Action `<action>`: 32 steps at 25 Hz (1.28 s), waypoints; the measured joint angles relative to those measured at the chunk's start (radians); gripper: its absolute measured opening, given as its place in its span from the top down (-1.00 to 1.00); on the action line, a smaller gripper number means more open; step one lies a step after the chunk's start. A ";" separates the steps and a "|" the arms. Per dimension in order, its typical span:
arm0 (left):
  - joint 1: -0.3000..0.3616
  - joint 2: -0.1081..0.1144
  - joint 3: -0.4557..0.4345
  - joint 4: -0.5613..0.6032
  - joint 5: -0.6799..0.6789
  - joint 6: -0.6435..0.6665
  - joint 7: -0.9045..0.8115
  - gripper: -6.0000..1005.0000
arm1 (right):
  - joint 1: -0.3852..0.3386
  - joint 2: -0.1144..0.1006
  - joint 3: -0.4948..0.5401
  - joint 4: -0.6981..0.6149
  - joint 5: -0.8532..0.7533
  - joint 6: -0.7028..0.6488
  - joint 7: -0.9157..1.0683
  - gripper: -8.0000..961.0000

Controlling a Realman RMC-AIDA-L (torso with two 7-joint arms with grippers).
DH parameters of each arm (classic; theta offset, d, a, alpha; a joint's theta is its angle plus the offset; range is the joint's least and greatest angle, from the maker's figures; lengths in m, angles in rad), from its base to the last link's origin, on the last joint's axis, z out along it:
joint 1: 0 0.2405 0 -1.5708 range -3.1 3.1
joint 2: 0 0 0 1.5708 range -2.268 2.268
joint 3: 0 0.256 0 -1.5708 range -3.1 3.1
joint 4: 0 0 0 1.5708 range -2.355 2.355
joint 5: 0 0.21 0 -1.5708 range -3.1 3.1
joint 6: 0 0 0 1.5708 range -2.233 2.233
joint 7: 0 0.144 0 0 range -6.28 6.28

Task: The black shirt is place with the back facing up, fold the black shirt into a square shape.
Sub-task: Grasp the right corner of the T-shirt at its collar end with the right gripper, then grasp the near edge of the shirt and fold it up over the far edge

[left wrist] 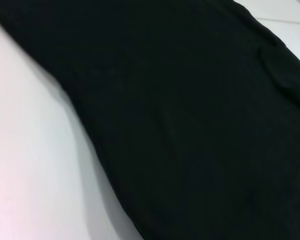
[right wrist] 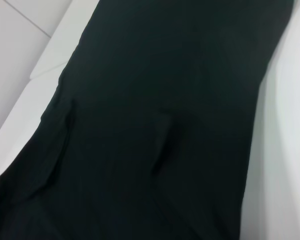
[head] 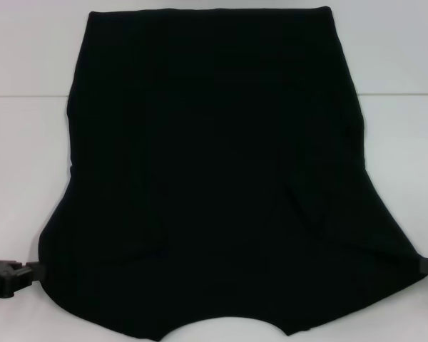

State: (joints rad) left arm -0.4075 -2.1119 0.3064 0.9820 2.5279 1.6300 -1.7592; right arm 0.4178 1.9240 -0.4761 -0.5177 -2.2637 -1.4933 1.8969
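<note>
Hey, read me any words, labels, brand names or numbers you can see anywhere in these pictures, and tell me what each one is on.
None can be read. The black shirt shows plain fabric in all three views, and the white table carries no markings.

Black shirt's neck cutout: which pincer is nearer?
Roughly equal. Left pincer at the black shirt's near-left corner, right pincer at its near-right corner; neck cutout about midway.
</note>
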 joint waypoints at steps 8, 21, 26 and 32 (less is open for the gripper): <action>0.014 0.003 -0.064 -0.015 0.000 0.107 -0.010 0.88 | -0.062 -0.017 0.072 -0.003 -0.004 -0.049 -0.057 0.94; 0.054 0.009 -0.069 -0.021 0.009 0.235 0.006 0.88 | -0.148 -0.023 0.136 -0.026 -0.005 -0.170 -0.123 0.95; 0.070 0.010 -0.068 -0.019 0.013 0.268 0.012 0.88 | -0.180 -0.027 0.135 -0.027 -0.021 -0.187 -0.128 0.95; 0.060 0.015 -0.066 -0.022 0.014 0.274 0.014 0.88 | -0.166 -0.032 0.134 -0.027 -0.043 -0.210 -0.128 0.95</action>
State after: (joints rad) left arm -0.3477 -2.0970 0.2409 0.9597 2.5418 1.9043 -1.7456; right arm 0.2520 1.8924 -0.3424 -0.5446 -2.3069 -1.7037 1.7687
